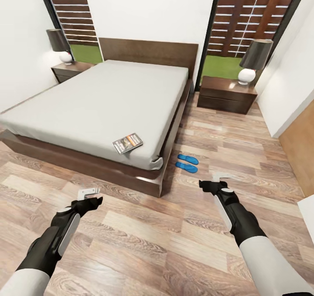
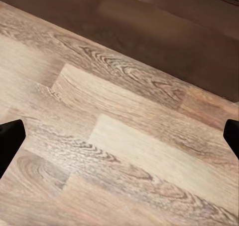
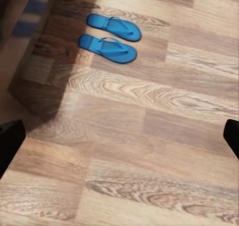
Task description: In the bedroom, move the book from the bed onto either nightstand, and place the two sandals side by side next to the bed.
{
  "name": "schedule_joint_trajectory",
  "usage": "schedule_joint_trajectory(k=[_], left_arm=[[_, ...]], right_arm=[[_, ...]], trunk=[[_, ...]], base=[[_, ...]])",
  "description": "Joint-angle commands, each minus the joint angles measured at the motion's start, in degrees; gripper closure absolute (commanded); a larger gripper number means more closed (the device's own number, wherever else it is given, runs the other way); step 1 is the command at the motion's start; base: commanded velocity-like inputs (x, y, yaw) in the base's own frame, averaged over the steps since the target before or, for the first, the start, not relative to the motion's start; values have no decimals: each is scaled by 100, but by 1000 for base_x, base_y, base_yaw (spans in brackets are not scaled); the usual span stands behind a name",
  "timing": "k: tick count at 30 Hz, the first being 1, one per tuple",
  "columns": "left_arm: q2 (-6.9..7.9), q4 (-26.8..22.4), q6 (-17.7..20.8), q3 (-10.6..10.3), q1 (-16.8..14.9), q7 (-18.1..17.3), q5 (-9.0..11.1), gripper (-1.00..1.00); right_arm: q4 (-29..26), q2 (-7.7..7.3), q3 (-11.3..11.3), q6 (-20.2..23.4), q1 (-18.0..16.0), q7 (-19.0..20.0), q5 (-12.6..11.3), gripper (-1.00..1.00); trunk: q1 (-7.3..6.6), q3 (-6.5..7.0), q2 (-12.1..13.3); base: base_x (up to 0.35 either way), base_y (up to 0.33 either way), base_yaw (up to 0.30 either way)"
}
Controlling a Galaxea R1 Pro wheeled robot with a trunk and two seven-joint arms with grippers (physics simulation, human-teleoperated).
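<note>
right gripper open, sandals near, beyond it

Wood, cloth and smooth plastic around the bed

We see a wood-plank floor with bold grain and a soft sheen; beside it the bed has a dark-brown wooden frame, smooth and matt, under a plain light-grey cloth mattress. On the mattress near the foot corner, the book looks like paper with a slightly glossy cover. Just off that corner the two sandals look smooth, rubbery, bright blue. Right of the headboard, the nightstand shows the same dark wood, bearing a glossy white lamp.
</note>
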Motion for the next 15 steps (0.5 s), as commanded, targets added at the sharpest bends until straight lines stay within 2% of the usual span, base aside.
schedule_joint_trajectory(k=[1, 7, 11, 15], left_arm=[[-18, 26, -66, -8, 13, 49, 55, -100], [-35, 72, -207, -1, 49, 44, 68, -100], [-52, 74, -214, -10, 52, 38, 78, -100], [-59, 75, -212, -12, 53, 34, 80, -100]], right_arm=[[-8, -10, 27, 17, -1, -53, -64, -100], [15, -10, 26, -1, -1, -48, -61, -100], [18, -9, 26, -3, -1, -49, -43, -100], [36, -9, 26, -3, -1, -52, -34, -100]], trunk=[[-1, -1, -2], [-1, 18, -2], [-1, 30, -2], [-1, 37, -2]], base=[[-129, 0, 281], [-248, 66, 281], [-200, 203, 258], [-158, 245, 115]])
